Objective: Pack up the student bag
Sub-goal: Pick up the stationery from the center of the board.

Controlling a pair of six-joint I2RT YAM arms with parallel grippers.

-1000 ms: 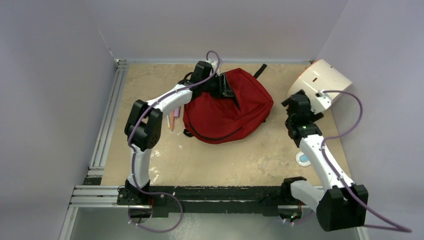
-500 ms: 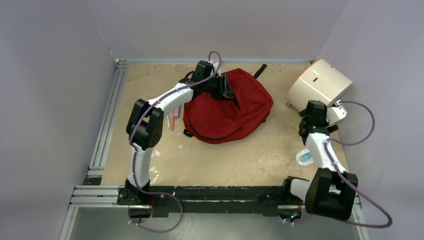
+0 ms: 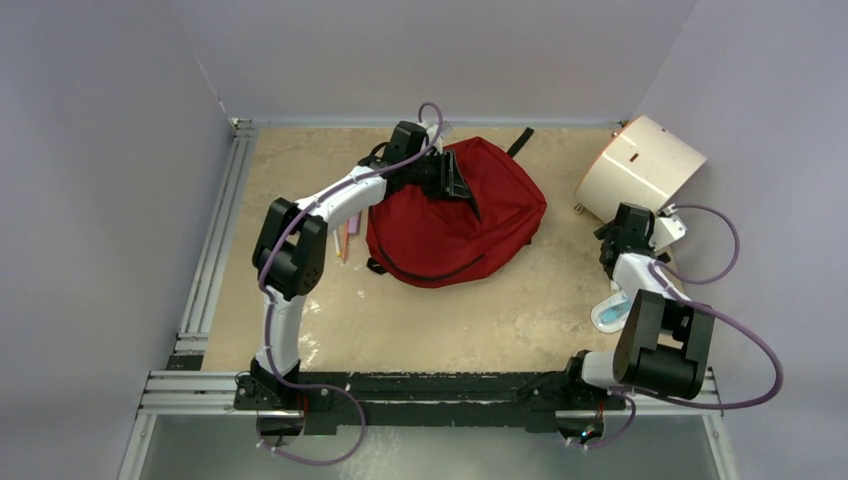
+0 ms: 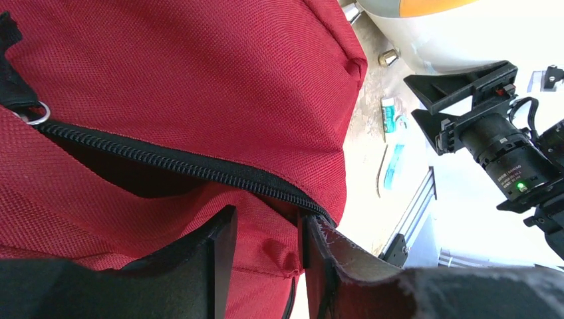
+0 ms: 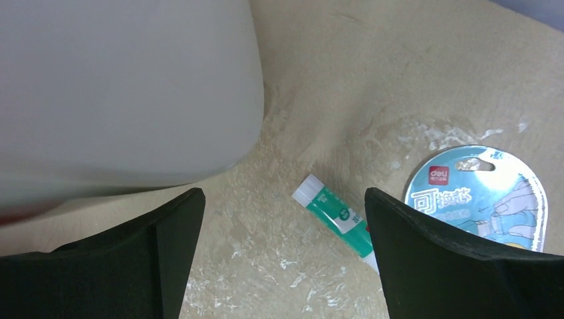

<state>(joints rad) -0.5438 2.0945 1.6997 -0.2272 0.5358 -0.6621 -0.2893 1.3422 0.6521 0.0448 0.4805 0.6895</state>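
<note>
The student bag (image 3: 450, 225) is a dark-red backpack lying in the middle back of the table. Its black zipper (image 4: 186, 166) is partly open. My left gripper (image 3: 445, 175) sits at the bag's top edge and is shut on a fold of red fabric just below the zipper (image 4: 266, 222). My right gripper (image 3: 622, 225) hangs open over the table beside the white rounded box (image 3: 640, 165). A green-and-white glue stick (image 5: 336, 219) lies on the table between its fingers (image 5: 282, 199), untouched.
A round blue-and-white packet (image 5: 475, 196) lies right of the glue stick, partly under my right arm (image 3: 608, 315). Pink and orange pencils (image 3: 347, 235) lie left of the bag. Walls close in the back and both sides.
My right arm has lowered its open gripper toward the table beside the white box. The left gripper stays on the bag.
</note>
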